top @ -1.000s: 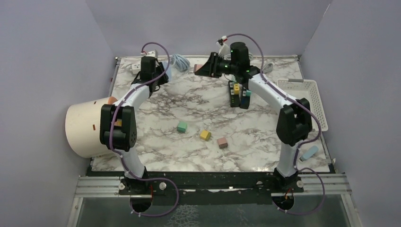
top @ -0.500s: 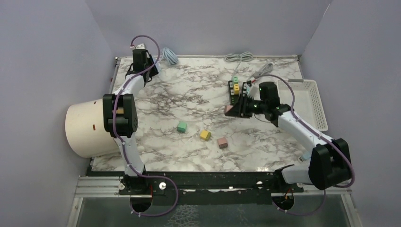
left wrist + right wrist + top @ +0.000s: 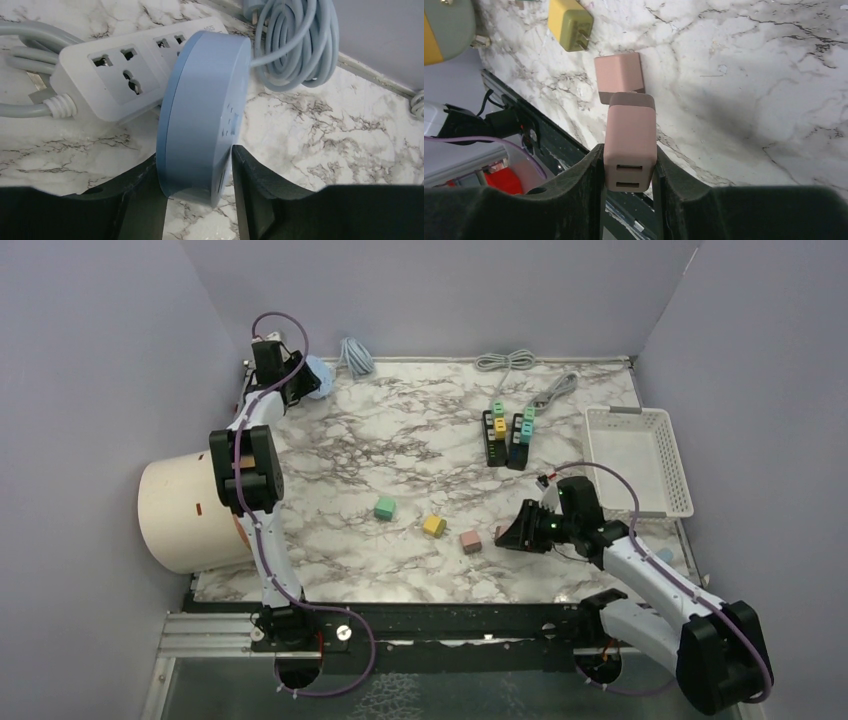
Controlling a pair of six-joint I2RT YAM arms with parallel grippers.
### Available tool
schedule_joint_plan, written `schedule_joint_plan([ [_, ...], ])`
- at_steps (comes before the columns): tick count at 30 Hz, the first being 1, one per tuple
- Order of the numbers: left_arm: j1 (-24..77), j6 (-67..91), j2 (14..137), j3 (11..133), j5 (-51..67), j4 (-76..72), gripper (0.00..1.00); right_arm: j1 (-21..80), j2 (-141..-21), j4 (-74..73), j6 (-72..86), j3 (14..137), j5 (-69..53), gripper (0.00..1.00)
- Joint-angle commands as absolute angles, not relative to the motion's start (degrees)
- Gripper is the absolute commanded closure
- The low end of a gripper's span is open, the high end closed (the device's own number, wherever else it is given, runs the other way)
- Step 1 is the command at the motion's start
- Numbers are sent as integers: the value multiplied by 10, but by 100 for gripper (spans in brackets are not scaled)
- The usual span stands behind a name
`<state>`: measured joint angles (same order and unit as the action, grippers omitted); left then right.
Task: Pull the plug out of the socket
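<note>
Pinching a pink USB charger plug by its sides, R gripper sits low over the near-right part of the marble table. Jaws are pressed on the plug body, w/ the two USB ports facing the wrist cam. Prongs are hidden. Plug's far end is just beside a second pink plug lying on the marble; can't tell if they touch. Yellow plug lies a bit farther out, prongs visible.

L gripper is at the far-left corner, clamped on a round blue socket. The disc is held on edge, w/ fingers on its two flat faces. Behind it a white power strip lies flat, outlets up. A coiled pale-blue cable meets the disc's upper rim.

Plug vs socket: separated and well apart, plug near-right, socket far-left.

Overhead: teal plug is mid-table, in a loose row w/ the yellow and the second pink one running toward R gripper. Two black power strips lie right of centre, carrying teal, yellow and blue plugs. White basket is at the right edge and cream bucket at the left edge.
</note>
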<state>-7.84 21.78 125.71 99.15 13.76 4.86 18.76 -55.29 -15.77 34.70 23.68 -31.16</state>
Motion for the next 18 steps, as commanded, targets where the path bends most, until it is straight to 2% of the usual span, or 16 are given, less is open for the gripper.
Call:
schedule_joint_plan([
  [1,-83,214,1277,1032,159,51,40,189,-567,-184,334,250,-287,54],
  [2,-83,213,1272,1031,159,51,32,189,-568,-194,329,258,-277,51],
  [6,-83,210,1253,1026,160,57,11,189,-566,-236,314,300,-217,35],
  [7,-84,206,1247,1026,158,60,3,189,-567,-244,309,312,-200,32],
  [9,-83,184,1230,1031,147,72,1,189,-572,-262,292,339,-154,23],
  [14,-73,111,1173,1043,166,70,1,189,-606,-249,257,422,-26,19],
  [18,-55,112,1144,1044,327,22,1,189,-696,-188,219,506,-1,21],
])
